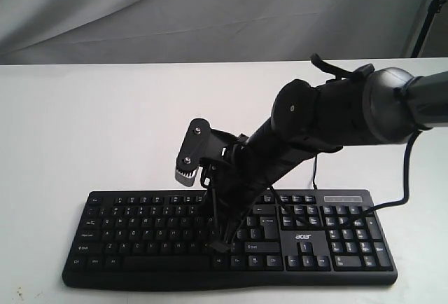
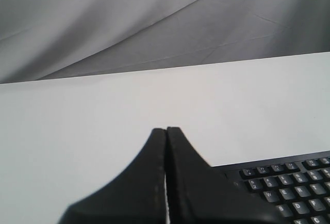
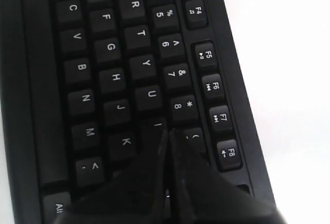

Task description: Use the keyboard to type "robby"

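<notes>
The black keyboard (image 1: pixel 140 230) with white legends and an acer logo lies along the table's front edge. My right arm reaches across it from the right. The right gripper (image 1: pixel 215 242) is shut, empty and points down at the right half of the letter block. In the right wrist view its tips (image 3: pixel 166 130) sit close over the keys (image 3: pixel 103 53) beside I, K and 9; contact cannot be judged. The left gripper (image 2: pixel 166 129) is shut and empty, held over bare table, with a corner of the keyboard (image 2: pixel 289 182) beside it. It is out of the exterior view.
The white table (image 1: pixel 105 122) stretches behind and to the left of the keyboard. A thin black cable (image 1: pixel 402 178) hangs in a loop from my right arm over the keyboard's right part. A grey cloth backdrop (image 1: pixel 210 10) hangs behind the table.
</notes>
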### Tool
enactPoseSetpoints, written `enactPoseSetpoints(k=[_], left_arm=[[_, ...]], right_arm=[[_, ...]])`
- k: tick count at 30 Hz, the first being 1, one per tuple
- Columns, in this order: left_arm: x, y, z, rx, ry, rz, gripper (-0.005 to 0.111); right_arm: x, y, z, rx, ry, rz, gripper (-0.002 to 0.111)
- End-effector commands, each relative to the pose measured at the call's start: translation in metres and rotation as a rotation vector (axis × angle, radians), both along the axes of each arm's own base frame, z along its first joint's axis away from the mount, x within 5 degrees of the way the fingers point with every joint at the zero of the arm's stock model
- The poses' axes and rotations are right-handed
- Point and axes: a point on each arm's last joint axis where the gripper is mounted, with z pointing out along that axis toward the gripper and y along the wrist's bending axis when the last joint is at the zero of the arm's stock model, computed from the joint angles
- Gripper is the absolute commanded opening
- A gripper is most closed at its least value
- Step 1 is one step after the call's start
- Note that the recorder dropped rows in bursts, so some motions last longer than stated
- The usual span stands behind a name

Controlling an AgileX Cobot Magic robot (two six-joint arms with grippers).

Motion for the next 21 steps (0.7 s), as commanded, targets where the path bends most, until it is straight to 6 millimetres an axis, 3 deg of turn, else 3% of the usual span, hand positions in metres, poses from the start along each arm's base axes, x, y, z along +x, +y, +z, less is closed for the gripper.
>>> enactPoseSetpoints(k=[1,21], left_arm=[[-0.0001,-0.0002,-0.0007,0.001,-0.005,-0.005,0.0],[-0.0001,-0.0002,-0.0007,0.001,-0.005,-0.005,0.0]], right_arm=[[0.0016,-0.0026,-0.002,0.0,-0.003,-0.007,0.0],[0.0023,-0.0021,-0.0096,-0.009,0.005,-0.002,0.0]])
